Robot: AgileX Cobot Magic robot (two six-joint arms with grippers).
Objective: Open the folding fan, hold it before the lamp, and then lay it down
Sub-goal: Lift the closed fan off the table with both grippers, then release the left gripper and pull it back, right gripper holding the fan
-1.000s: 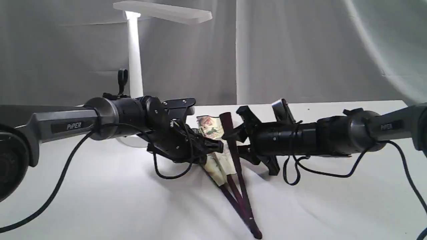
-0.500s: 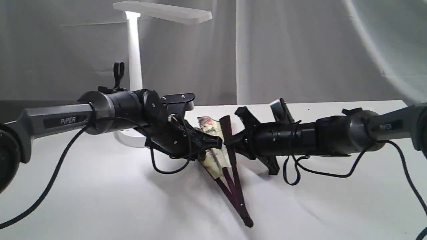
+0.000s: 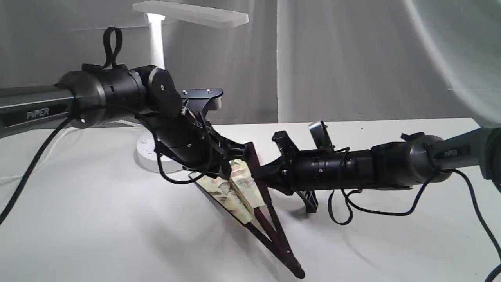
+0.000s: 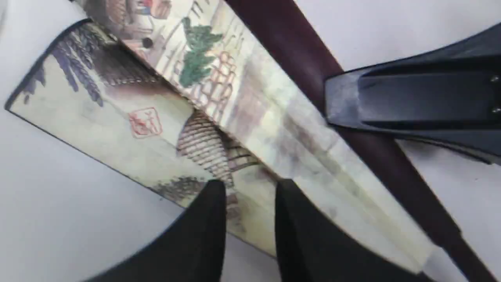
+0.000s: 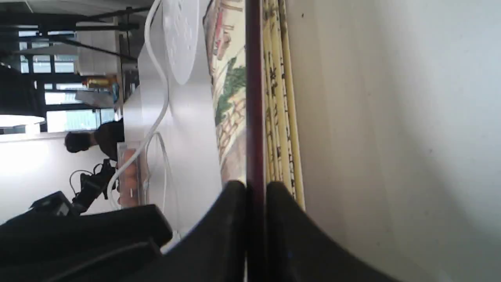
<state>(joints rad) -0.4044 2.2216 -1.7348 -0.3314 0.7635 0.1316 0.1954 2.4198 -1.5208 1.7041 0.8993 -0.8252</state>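
The folding fan (image 3: pixel 235 190) is partly spread just above the table, its cream painted pleats (image 4: pixel 164 117) showing between dark maroon guards, and its pivot end (image 3: pixel 298 272) is low at the front. My left gripper (image 3: pixel 227 162) is slightly open over the left side of the pleats (image 4: pixel 248 188), holding nothing. My right gripper (image 3: pixel 256 174) is shut on the right maroon guard (image 5: pixel 254 117), which runs between its fingers (image 5: pixel 231 219). The white lamp (image 3: pixel 155 47) stands behind the left arm, its flat head (image 3: pixel 191 13) overhead and its round base (image 3: pixel 150 154) on the table.
A white cloth covers the table (image 3: pixel 98 219), with grey curtains behind. The lamp's white cord (image 5: pixel 156 98) trails from the base (image 5: pixel 180 39). Black cables hang under both arms. The right gripper's finger (image 4: pixel 411 98) shows in the left wrist view.
My left arm has risen and swung left, and the pleats are spread wider. My right gripper has closed on its guard.
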